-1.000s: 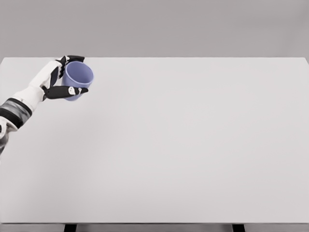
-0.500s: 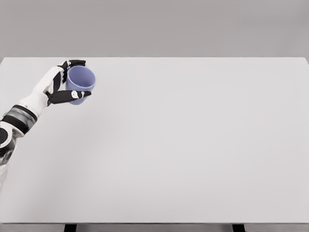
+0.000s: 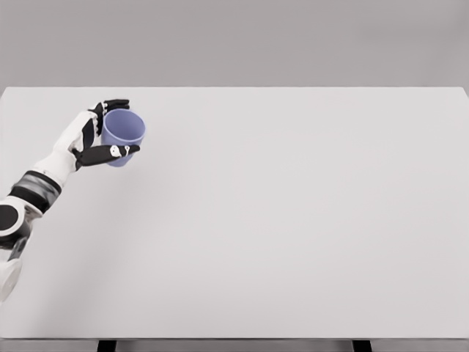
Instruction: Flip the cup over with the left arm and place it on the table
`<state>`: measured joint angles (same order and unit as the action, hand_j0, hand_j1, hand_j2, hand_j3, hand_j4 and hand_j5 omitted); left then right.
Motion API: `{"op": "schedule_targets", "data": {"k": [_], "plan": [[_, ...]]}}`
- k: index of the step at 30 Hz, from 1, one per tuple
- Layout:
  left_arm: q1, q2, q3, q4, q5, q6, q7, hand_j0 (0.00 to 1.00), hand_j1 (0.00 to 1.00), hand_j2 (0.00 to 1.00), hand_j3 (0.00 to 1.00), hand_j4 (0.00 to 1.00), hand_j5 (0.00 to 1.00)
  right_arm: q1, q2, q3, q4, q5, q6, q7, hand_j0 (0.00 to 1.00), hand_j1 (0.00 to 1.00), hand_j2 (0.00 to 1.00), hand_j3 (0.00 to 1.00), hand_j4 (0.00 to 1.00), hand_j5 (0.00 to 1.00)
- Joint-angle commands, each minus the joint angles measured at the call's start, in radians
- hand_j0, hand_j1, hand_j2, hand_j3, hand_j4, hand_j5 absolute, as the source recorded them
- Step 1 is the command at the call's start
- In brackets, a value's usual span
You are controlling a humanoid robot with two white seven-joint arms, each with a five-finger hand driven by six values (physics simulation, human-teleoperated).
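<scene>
1. Head view shows the cup, a plain blue-violet one, at the far left of the scene, held above the far-left part of the surface.
2. It is nearly upright, its open mouth facing up and leaning slightly toward the right, so the inside wall shows.
3. Whether its base touches the surface or sits just above it cannot be told from this angle.
4. Around the cup is the left hand, white with black fingers.
5. Those fingers are curled around the cup and pinch it: some wrap over the far side near the rim, and one lies across the near side low on the wall.
6. From the hand, the white forearm runs down and to the left, past a grey and black band near its lower end, to a rounded joint at the left edge.
7. Beyond the hand, the pale surface stretches across to the right edge and down to the near edge.
8. Two dark legs show under its near edge.
9. Behind the far edge is a flat grey backdrop.
</scene>
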<state>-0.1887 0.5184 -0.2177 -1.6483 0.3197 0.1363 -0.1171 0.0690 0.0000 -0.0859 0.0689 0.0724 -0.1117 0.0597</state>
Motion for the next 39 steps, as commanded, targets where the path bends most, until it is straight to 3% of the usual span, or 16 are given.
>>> {"op": "schedule_targets", "data": {"k": [1, 10, 39], "plan": [[0.0, -0.018, 0.015, 0.004, 0.002, -0.001, 0.001, 0.8, 0.8, 0.8, 0.8, 0.8, 0.8, 0.0, 0.0, 0.0, 0.0, 0.0, 0.0, 0.0, 1.0, 1.0, 1.0, 1.0, 1.0, 1.0], [0.0, -0.055, 0.032, 0.041, 0.002, -0.001, -0.001, 0.8, 0.8, 0.8, 0.8, 0.8, 0.8, 0.0, 0.0, 0.0, 0.0, 0.001, 0.0, 0.0, 1.0, 1.0, 1.0, 1.0, 1.0, 1.0], [0.028, -0.08, 0.051, 0.042, 0.001, -0.017, 0.005, 0.84, 0.84, 0.84, 0.84, 0.84, 0.84, 0.0, 0.0, 0.0, 0.0, 0.0, 0.0, 0.0, 1.0, 1.0, 1.0, 1.0, 1.0, 1.0]]}}
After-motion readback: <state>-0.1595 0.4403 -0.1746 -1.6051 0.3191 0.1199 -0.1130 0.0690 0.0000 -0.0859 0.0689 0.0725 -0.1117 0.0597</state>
